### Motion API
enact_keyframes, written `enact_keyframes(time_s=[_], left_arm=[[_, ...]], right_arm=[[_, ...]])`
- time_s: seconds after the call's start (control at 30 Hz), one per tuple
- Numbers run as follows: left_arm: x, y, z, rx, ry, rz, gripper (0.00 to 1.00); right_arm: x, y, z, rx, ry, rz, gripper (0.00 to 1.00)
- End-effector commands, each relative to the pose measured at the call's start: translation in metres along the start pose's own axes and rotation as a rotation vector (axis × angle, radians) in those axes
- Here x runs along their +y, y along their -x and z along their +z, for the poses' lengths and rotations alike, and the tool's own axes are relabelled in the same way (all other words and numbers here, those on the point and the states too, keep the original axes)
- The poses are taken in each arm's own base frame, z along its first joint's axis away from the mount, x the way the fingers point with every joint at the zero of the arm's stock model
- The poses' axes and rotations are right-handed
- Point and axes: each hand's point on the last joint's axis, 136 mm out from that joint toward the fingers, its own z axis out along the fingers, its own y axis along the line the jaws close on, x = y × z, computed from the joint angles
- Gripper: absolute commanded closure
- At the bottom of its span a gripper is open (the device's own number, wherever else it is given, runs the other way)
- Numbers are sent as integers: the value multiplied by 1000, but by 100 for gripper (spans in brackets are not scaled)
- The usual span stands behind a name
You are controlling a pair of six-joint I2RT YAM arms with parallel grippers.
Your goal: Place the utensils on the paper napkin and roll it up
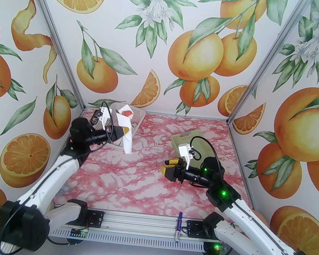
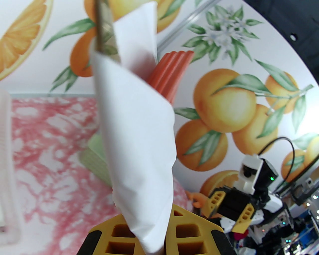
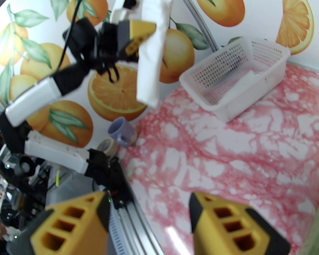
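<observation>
A pink marbled table (image 1: 149, 179) is seen across the lower middle of the top view. A white basket (image 1: 138, 116) is set at its upper left corner, and a green basket (image 1: 183, 139) is set right of the middle.

The left gripper (image 1: 124, 132) is held in the air just in front of the white basket, with its jaws pressed together on the paper napkin (image 1: 127, 143). The napkin is wrapped into a long roll and hangs above the table. In the left wrist view, the orange-red tips of the utensils (image 2: 172, 72) are seen poking out of the roll in the upper middle of the frame.

The right gripper (image 1: 169, 166) is found right of centre, with its jaws apart and nothing between them. A marker pen (image 1: 178, 226) is seen on the rail at the bottom.

The rolling looks done, so the step in hand is judged to be the putting down. Next, the roll should be lowered gently and only then let go, so that nothing is shaken out.
</observation>
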Motion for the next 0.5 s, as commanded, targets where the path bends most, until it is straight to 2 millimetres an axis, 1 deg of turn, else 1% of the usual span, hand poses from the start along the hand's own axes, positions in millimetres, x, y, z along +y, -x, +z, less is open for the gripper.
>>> enact_keyframes(time_s=[0.0, 0.1, 0.23, 0.33, 0.47], left_arm=[[13, -6, -12, 155, 18, 37, 100], [42, 11, -17, 187, 75, 22, 100], [86, 24, -12, 222, 182, 32, 100], [117, 31, -10, 253, 276, 74, 100], [160, 31, -10, 322, 407, 100, 100]], right_arm=[[-15, -14, 1, 33, -39, 3, 43], [-20, -18, 1, 38, -41, 4, 43], [-27, -21, 1, 38, -37, 11, 42], [-32, -23, 1, 37, -28, 24, 42], [-39, -27, -1, 40, -28, 40, 42]])
